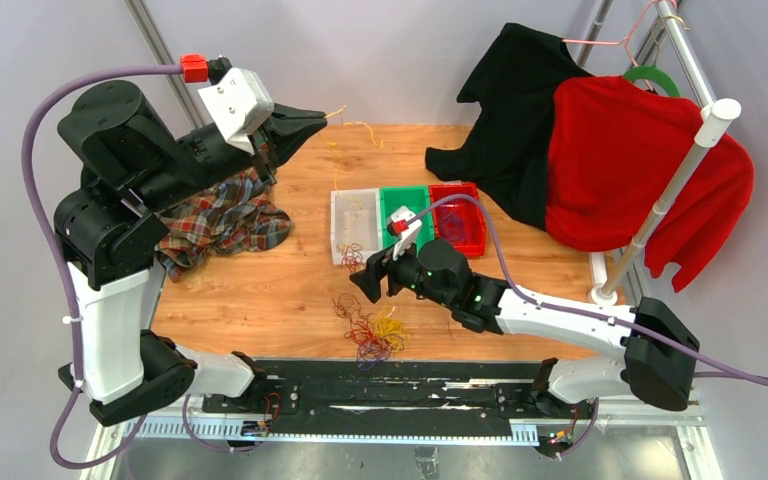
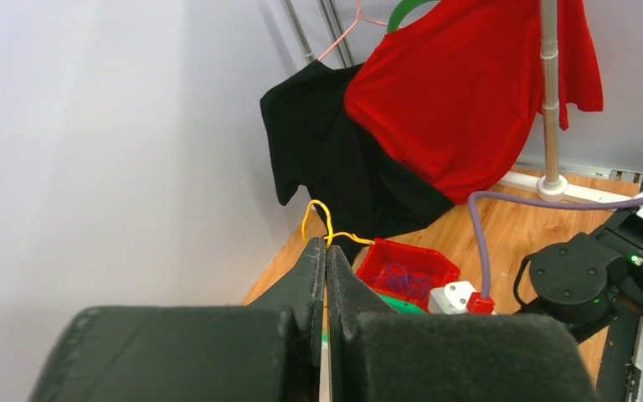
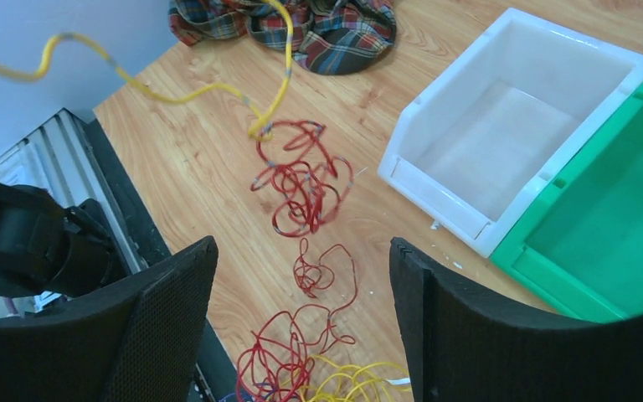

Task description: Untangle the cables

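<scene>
White bin (image 1: 355,212), green bin (image 1: 405,200), red bin (image 1: 477,222) side by side; plaid cloth (image 1: 225,220) left; red shirt (image 1: 620,160) on rack (image 1: 675,190).

Bright, even, diffuse lighting from overhead in all three views. Soft, short shadows on the light-brown wooden table (image 1: 260,290) under the arms and beside the white plastic bin (image 3: 511,142). Crisp overhead view, slightly bowed at the edges. Motion-smeared thin yellow cable (image 3: 288,59) in the right wrist view. Dark and out of focus in the left wrist view: black padded fingers (image 2: 301,285) of the left end effector (image 2: 326,251), close to the lens.
</scene>
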`<state>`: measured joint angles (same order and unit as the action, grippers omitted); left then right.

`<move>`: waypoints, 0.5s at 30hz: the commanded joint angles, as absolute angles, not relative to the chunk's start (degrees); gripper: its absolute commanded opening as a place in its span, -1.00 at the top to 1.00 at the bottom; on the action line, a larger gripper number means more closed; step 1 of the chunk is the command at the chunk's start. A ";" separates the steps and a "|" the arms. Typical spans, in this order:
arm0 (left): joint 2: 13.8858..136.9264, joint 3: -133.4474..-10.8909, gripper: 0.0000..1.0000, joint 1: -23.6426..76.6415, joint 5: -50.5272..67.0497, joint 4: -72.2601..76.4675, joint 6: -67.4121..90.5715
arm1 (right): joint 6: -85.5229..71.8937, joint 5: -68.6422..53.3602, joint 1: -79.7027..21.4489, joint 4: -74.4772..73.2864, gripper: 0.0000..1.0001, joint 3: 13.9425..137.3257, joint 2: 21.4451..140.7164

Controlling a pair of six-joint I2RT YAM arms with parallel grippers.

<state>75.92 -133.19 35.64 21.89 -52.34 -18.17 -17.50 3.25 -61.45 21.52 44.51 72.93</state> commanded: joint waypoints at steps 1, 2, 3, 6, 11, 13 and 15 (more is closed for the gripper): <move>75.79 -134.73 0.99 36.39 22.61 -50.74 -17.32 | -15.96 5.29 -59.93 20.53 -0.50 49.64 76.32; 75.77 -134.78 0.99 36.39 22.60 -50.75 -17.18 | -15.50 5.56 -59.71 20.41 -0.49 50.79 77.36; 75.76 -134.92 0.99 36.46 22.59 -50.75 -17.22 | -15.31 5.43 -59.30 20.62 -0.49 51.78 78.36; 75.76 -135.24 0.99 36.47 22.50 -50.75 -17.29 | -14.89 5.37 -57.92 22.11 -0.31 53.29 80.64; 75.92 -136.48 0.99 36.47 22.17 -50.73 -17.69 | -16.81 4.31 -55.97 24.18 0.28 52.46 82.35; 76.01 -137.02 0.99 36.47 21.92 -50.70 -18.48 | -17.37 4.27 -55.76 25.44 0.51 51.09 82.35; 76.21 -137.74 0.99 36.47 21.20 -50.63 -19.50 | -18.16 3.69 -55.64 26.24 0.72 49.87 82.59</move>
